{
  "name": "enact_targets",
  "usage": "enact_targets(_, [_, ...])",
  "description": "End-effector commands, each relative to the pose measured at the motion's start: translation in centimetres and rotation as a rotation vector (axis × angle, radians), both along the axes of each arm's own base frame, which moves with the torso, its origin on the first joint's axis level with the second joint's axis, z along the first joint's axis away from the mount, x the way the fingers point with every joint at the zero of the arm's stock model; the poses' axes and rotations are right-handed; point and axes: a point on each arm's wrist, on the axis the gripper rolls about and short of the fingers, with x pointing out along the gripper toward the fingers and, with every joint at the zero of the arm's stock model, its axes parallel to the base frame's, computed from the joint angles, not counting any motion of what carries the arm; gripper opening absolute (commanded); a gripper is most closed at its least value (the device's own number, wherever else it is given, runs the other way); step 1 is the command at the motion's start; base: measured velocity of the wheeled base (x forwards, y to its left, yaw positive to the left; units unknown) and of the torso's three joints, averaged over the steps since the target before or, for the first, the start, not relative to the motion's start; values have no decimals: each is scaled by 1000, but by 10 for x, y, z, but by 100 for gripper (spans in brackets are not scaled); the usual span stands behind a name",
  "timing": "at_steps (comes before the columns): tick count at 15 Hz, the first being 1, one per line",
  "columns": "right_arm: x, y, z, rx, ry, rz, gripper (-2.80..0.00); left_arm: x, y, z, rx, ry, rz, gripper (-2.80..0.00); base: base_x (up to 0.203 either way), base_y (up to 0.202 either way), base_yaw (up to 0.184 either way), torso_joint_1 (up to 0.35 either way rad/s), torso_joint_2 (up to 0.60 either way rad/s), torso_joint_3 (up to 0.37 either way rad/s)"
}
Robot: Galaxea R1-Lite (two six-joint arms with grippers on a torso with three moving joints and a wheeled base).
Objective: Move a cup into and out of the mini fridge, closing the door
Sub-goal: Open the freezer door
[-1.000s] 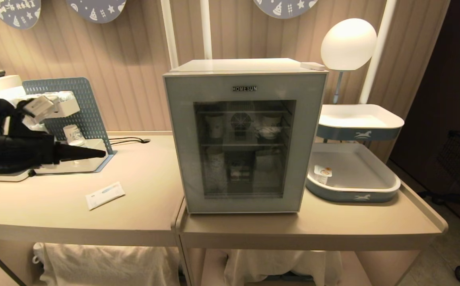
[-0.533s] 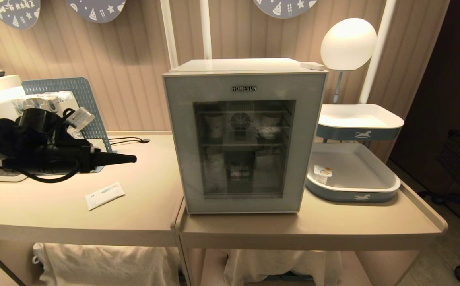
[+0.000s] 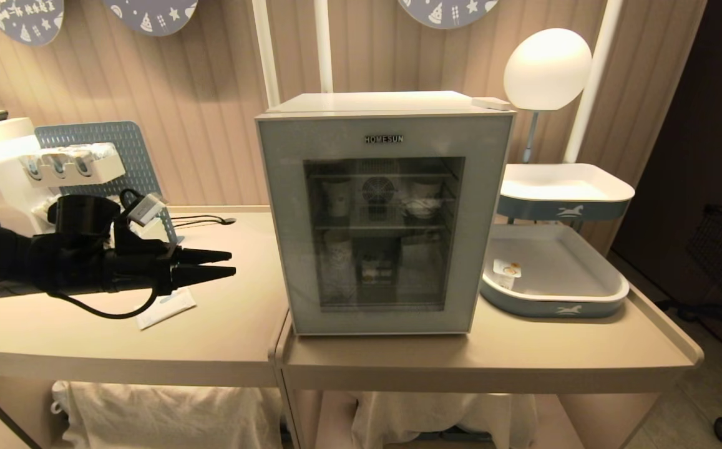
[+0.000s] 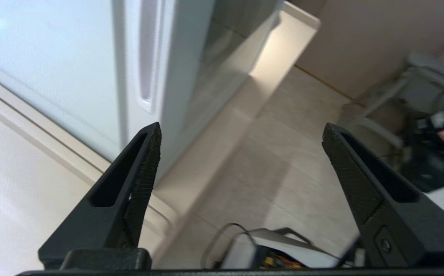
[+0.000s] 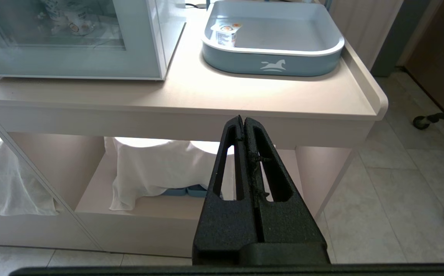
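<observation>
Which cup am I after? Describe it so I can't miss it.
Right of the fridge sits a blue tray. The cup stands alone in the tray's near-left corner: a short white tub with a flat foil lid, unlike the taller cups behind the door.

Head cam sits high, facing fwd and down at the mini fridge point(image 3: 384, 215) from mid range. Left wrist cam looks past its own fingers point(image 4: 145, 161), close to the fridge's side handle point(image 4: 147, 57). Right wrist cam sits low, in front of the counter point(image 5: 191, 92). Head and right wrist views share the fridge front and blue tray point(image 3: 554, 293).
</observation>
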Motion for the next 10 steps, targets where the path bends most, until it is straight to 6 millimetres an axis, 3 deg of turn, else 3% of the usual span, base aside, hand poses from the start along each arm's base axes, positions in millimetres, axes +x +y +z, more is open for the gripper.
enact_targets(1, [0, 0, 0, -1, 1, 1, -280, 3, -9, -2, 7, -78, -8, 0, 0, 0, 0, 0, 0, 0])
enact_targets(6, [0, 0, 0, -1, 1, 1, -280, 22, -55, -16, 24, -170, 1, 0, 0, 0, 0, 0, 0, 0])
enact_targets(10, [0, 0, 0, -1, 1, 1, -280, 28, -67, -23, -6, -162, 21, 0, 0, 0, 0, 0, 0, 0])
